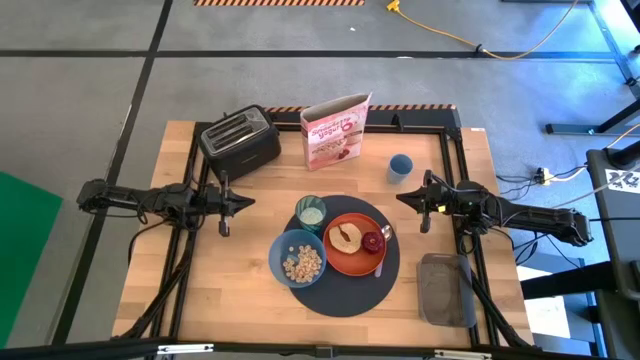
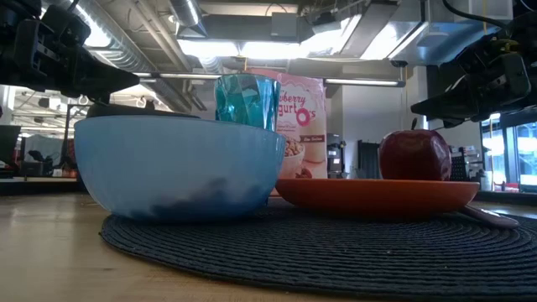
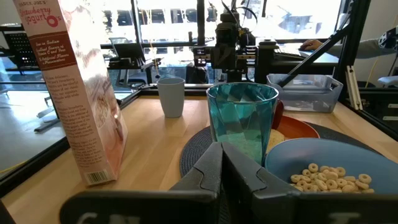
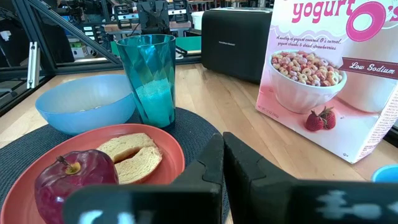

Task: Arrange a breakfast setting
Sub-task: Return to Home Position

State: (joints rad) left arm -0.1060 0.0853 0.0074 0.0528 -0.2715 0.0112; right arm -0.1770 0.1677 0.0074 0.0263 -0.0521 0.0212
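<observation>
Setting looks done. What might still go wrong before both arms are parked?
The tall pale-green glass holds white liquid and stands nearest the left claw; a sideways sweep might tip it. The small red apple sits toward the rim of the orange plate, beside the spoon, on the side of the right claw; a bump might roll it off.

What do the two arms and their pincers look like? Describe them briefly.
The left arm and right arm are dark, slim and segmented. The left pincer and right pincer each carry two matt black fingers tapering to narrow tips. Some white markings show on the finger bases.
</observation>
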